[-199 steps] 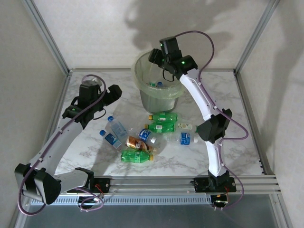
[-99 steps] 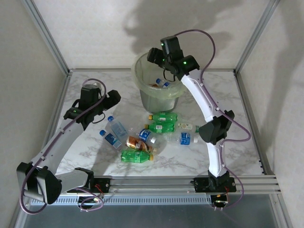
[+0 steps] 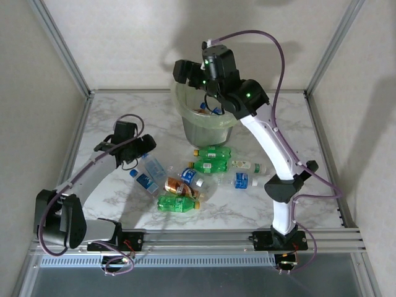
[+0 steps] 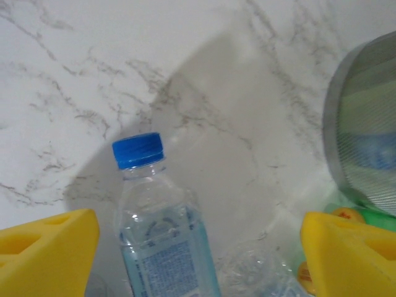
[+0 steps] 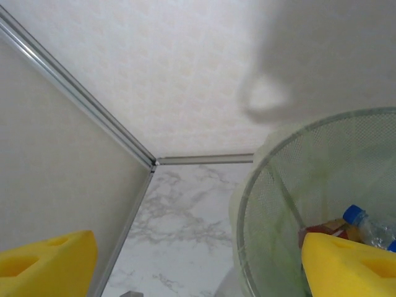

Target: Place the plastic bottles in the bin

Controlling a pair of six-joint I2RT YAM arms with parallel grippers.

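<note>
You have a white marble-patterned bench (image 3: 111,117) boxed in by pale textured walls (image 3: 111,43), with aluminium posts (image 3: 60,48) at the back corners. Soft shadows (image 5: 322,49) fall across the back wall.

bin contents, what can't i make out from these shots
Top view: right arm covers part of the bin mouth; count of bottles inside unclear.
Right wrist: a yellow pad and the frame edge cut off the bin's inside.
Left wrist: clear bottle cut off by the bottom edge.
</note>
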